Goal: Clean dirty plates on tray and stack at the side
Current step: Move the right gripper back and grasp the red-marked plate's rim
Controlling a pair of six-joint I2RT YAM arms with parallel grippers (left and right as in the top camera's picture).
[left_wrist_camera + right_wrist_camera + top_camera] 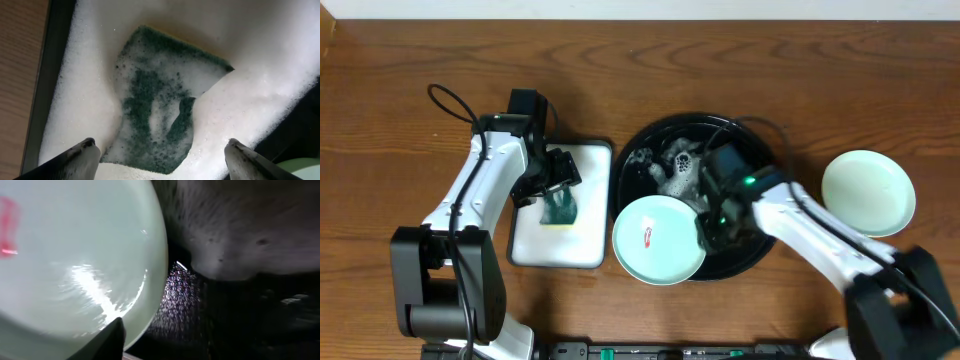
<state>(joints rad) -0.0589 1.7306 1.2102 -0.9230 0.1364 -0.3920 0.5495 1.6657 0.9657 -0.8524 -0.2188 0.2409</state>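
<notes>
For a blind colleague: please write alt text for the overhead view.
The right gripper is closing on a red-smeared mint green plate at its rim at the left edge of the black tray. The open left gripper hovers over a green sponge in a white dish; a second mint plate lies right of the tray.

Robot lab dishwashing setup, wooden table (390, 110), two arms (480, 190), foamy sponge dish (590, 210)

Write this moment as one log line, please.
left claw: open over sponge | right claw: at smeared mint plate rim, grip unclear | clean mint plate: beside tray
</notes>
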